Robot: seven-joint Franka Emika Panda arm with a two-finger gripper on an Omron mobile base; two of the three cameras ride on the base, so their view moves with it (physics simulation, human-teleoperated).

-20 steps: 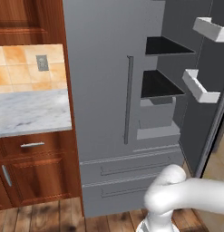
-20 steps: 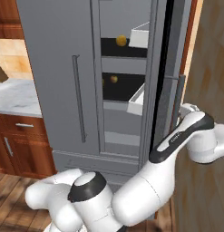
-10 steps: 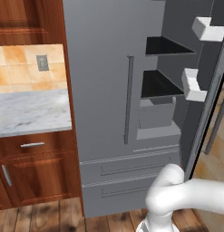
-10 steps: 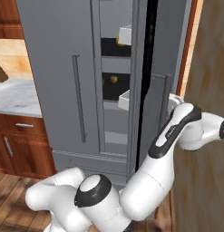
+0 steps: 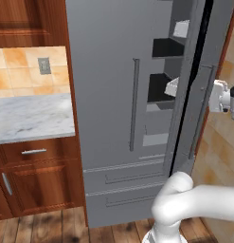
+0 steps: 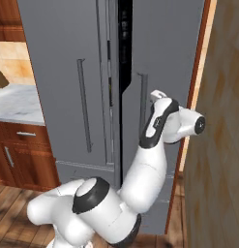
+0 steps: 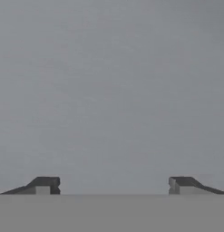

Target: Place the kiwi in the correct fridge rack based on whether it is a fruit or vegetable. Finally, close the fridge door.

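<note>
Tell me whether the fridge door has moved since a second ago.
Yes. The right fridge door has swung toward the left door; the gap showing the shelves has narrowed, the open gripper facing it.

The light is soft and even everywhere, with no bright glare. The fridge door just ahead of the pincer looks flat grey and a bit grainy. The gap beside the door is very dark. Edges look slightly fuzzy.
</note>
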